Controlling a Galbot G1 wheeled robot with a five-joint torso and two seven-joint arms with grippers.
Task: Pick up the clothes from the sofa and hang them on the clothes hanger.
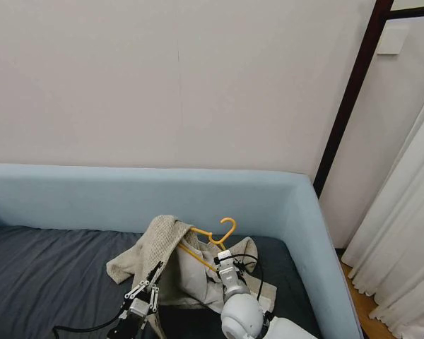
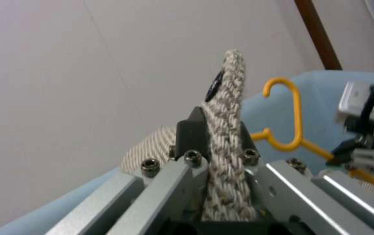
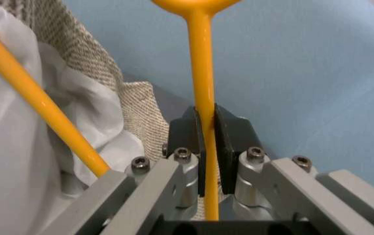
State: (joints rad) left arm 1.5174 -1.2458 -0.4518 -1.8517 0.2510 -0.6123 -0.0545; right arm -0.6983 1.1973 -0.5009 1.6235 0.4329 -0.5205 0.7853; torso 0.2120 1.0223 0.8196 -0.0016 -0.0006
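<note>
- Two grippers raised just above the dark seat of the light blue sofa, near its right end, side by side.
- Left gripper: jaws clamped on a thick edge of the beige knit garment.
- Right gripper: jaws pressed together on the right arm of the orange hanger, just below its hook.
- Garment draped over the hanger's left arm, the rest bunched on the seat beneath.
</note>
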